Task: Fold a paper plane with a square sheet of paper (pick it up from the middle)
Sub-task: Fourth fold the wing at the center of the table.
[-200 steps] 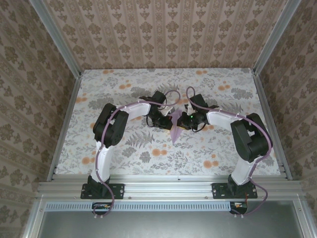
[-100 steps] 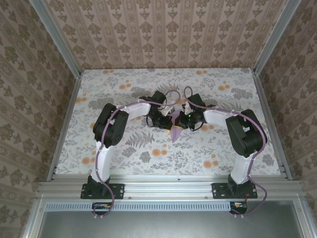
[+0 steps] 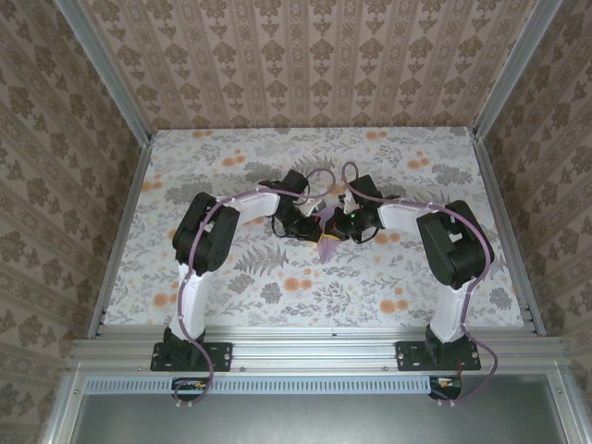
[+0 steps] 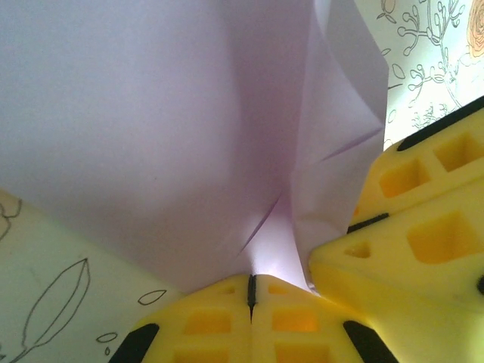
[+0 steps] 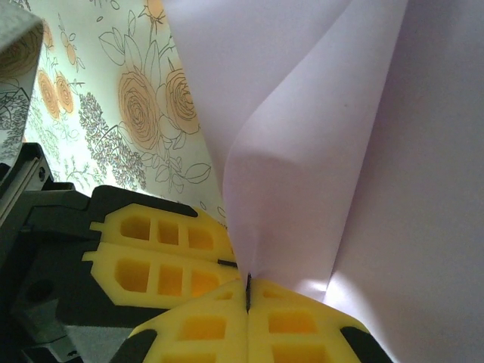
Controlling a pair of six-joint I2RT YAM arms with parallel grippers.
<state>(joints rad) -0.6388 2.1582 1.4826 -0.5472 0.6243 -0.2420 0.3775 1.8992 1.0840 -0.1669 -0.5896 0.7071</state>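
Swinging inward since a second ago, the right arm's elbow is now sitting nearer the centre. Around it the floral table [image 3: 231, 296] is lying open, its rails [image 3: 118, 231] well apart from the work. Mid-table, the left gripper [image 3: 313, 228] and right gripper [image 3: 339, 229] are meeting, each clamping the square sheet of paper [image 3: 325, 248]. Up close, the wrist cameras are showing lilac folds billowing from the pressed-together yellow pads [image 4: 302, 321].

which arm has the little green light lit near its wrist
The right arm: a green light glows on its wrist, beside the lilac paper. The left arm has a dark wrist from above.
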